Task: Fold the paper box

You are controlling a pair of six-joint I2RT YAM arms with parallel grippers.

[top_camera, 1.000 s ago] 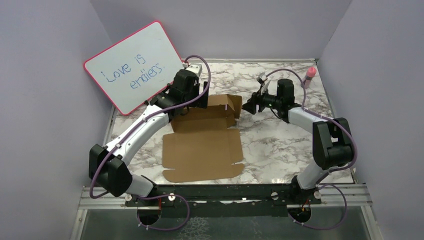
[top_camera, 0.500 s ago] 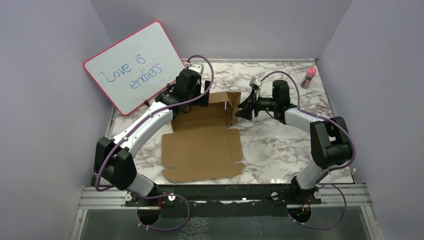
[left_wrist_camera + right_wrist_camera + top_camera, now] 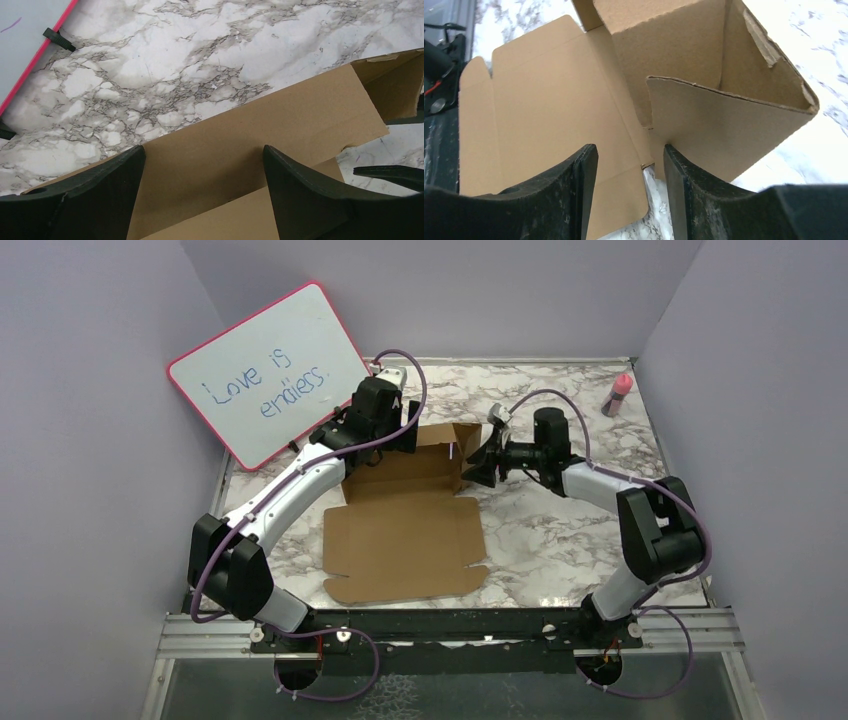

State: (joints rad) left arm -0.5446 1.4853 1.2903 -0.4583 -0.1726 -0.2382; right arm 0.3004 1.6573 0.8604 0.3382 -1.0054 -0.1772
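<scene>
- paper box (image 3: 405,540) long axis near-far, walls raised at far end
- left tool (image 3: 204,150) open over far wall
- right tool (image 3: 630,150) open at right flap

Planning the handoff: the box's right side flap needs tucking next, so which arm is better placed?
Right. The right claw, open, faces the raised side flap at the paper box's right end; the left claw hovers open over the back wall.
</scene>
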